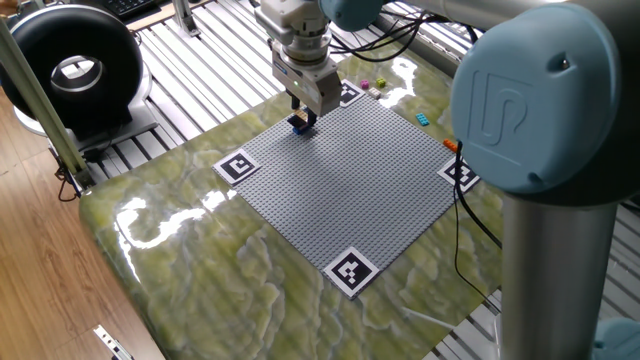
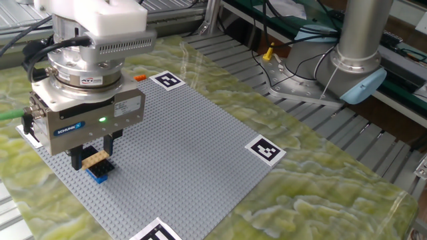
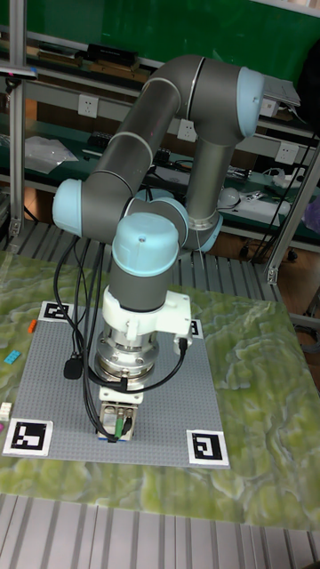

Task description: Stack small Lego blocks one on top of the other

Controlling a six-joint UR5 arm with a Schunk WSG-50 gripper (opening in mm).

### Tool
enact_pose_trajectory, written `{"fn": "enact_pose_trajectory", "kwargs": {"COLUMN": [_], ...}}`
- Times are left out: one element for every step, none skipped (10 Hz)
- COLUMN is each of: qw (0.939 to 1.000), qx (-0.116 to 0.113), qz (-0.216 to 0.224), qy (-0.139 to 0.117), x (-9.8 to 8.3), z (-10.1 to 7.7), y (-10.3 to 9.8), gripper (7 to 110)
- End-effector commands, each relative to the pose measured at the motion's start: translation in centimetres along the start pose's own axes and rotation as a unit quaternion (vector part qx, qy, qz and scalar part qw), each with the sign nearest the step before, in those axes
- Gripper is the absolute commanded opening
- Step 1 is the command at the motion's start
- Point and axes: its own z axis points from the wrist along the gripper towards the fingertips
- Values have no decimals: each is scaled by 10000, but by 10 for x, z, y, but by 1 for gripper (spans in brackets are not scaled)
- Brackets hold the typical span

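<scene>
At the lower left of the other fixed view, a tan Lego block (image 2: 95,157) is being held between the 2 black fingers (image 2: 77,159) of the gripper (image 2: 93,155), the jaws clamped on its ends. It is being kept directly on top of a black Lego block, which is stacked on a blue block on the grey studded baseplate (image 2: 193,147); whether the tan and black blocks are fully pressed together cannot be told. In one fixed view, a magenta block (image 1: 366,84), a cyan block (image 1: 424,119) and an orange block (image 1: 452,146) are lying on the green marbled table (image 1: 200,260), toward the upper right, beyond the baseplate's edge. 4 black-and-white marker squares (image 2: 264,149) are marking the baseplate's corners.
</scene>
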Motion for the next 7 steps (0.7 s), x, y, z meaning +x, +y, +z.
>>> {"fn": "enact_pose_trajectory", "kwargs": {"qw": [10000, 10000, 10000, 9999, 9999, 9999, 9999], "qx": [8, 8, 0, -8, -16, -39, -46], "qz": [42, 50, 65, 80, 95, 111, 118], "qy": [-55, -62, -70, -62, -55, -55, -55], "x": [-1, -2, -3, -2, -1, -1, -1], "z": [0, 0, 1, 1, 1, 1, 1], "y": [-2, -2, -2, -2, -2, -1, 0], "gripper": [7, 7, 7, 7, 7, 7, 7]}}
